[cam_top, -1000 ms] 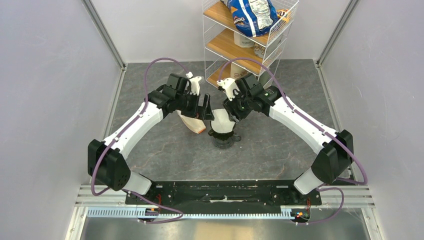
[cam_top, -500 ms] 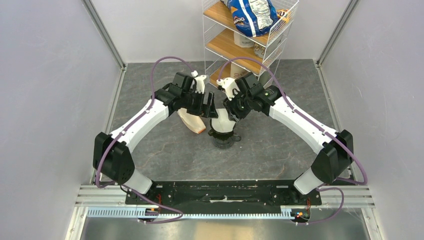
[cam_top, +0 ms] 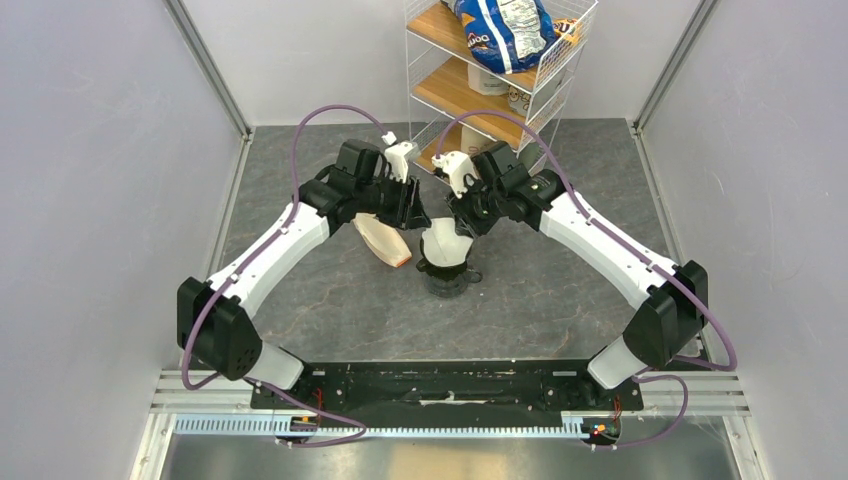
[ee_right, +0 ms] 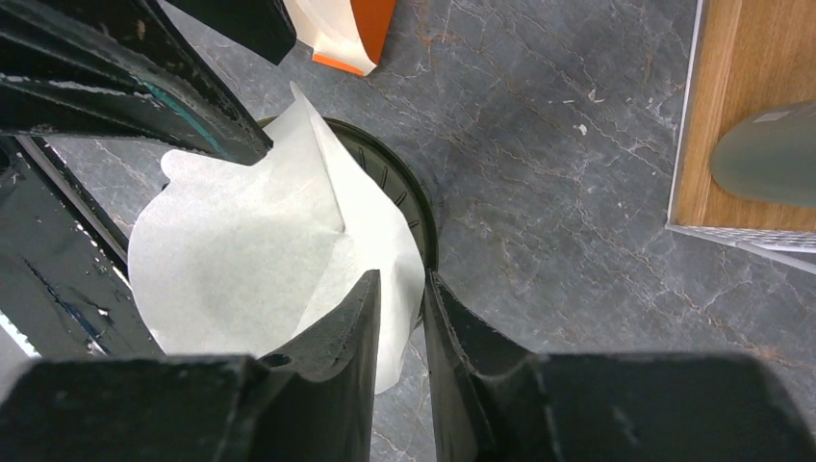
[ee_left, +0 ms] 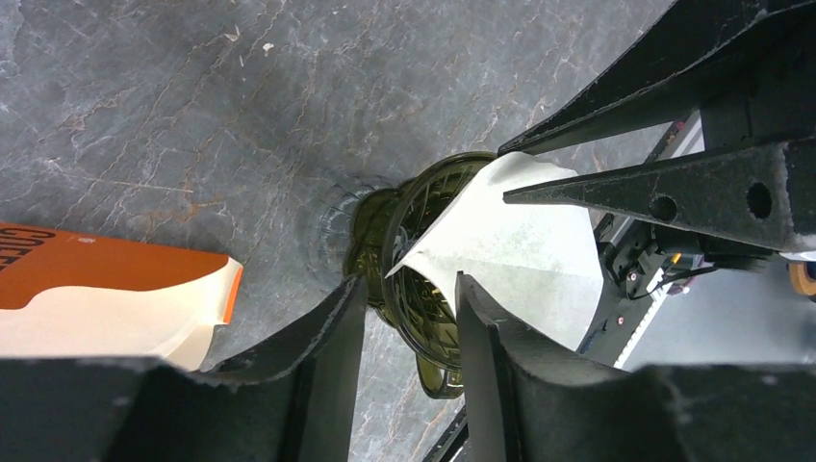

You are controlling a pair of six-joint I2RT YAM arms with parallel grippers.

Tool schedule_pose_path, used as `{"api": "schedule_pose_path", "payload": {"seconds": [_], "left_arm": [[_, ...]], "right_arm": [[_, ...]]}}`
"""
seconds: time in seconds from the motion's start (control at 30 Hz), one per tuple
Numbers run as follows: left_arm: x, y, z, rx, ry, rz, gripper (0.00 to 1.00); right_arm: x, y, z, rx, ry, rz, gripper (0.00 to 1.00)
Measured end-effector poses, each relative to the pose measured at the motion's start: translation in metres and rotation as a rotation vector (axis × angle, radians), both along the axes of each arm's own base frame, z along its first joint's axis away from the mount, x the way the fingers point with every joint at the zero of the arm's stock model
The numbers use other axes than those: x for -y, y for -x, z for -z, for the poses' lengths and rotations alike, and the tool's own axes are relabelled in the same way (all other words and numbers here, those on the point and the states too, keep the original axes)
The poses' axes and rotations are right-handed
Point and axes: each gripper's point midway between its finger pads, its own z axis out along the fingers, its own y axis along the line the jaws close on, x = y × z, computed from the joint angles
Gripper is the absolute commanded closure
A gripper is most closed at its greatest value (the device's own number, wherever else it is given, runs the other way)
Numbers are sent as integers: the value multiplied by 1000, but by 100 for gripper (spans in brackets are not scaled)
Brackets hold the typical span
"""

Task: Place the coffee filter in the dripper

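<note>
The dark dripper (cam_top: 448, 278) stands upright on a clear glass vessel on the grey table with the white coffee filter (cam_top: 444, 245) sitting in it. The filter's top sticks up above the rim. In the left wrist view my left gripper (ee_left: 412, 281) hovers over the dripper (ee_left: 423, 318), jaws partly open, the rim showing in the gap between them. My right gripper (ee_right: 402, 276) has its jaws narrowly apart astride the filter (ee_right: 260, 250) wall and the dripper (ee_right: 414, 207) rim. From above, the left gripper (cam_top: 418, 222) and right gripper (cam_top: 458, 228) meet over the filter.
A tan packet with an orange end (cam_top: 383, 240) lies just left of the dripper. A wire shelf unit (cam_top: 490, 90) with wooden boards stands at the back, holding a blue bag. In the right wrist view a grey vessel (ee_right: 770, 154) sits on its lowest board.
The left gripper has stayed beside the dripper and its jaws have narrowed a lot. The right gripper's jaws have narrowed around the filter's edge. The dripper has stayed put.
</note>
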Motion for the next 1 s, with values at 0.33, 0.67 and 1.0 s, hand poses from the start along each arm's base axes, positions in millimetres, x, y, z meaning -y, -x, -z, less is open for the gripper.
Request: {"api": "schedule_pose_path", "payload": {"seconds": [0.33,0.67,1.0], "left_arm": [[5,5,2,-19,17,42,72],[5,5,2,-25,14,45,98],[4,10,-19,29,47,57,25]], "right_arm": [[-5,0,-8,8,-26,-15,81],[-7,0,-11,13,-37,-24,100],[-7,2,-34,66,-87,-27,100]]}}
